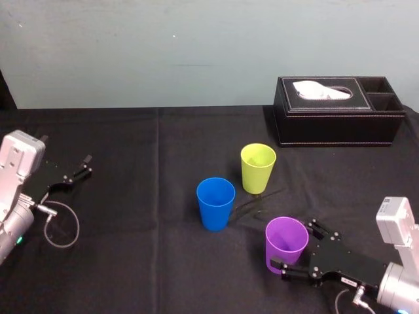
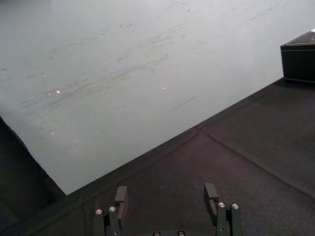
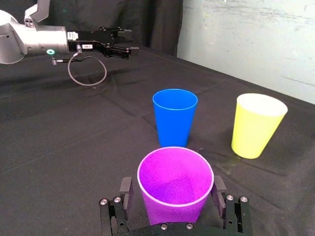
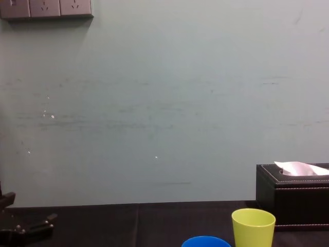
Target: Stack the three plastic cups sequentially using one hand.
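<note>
- Right pincer (image 3: 172,191) at the near right of the black worktop (image 1: 131,261), fingers spread apart, one on each side of the purple cup (image 1: 286,241), close by its walls.
- Purple cup upright, mouth up, nearest the robot.
- Blue cup (image 1: 215,203) upright near the middle, farther off and left of the purple one, apart from it.
- Yellow-green cup (image 1: 258,168) upright just beyond and right of the blue, not touching.
- Black tissue box (image 1: 337,118) at the far right, behind the cups.
- Left pincer (image 2: 166,194) low at the left, fingers apart, well away from the cups.
</note>
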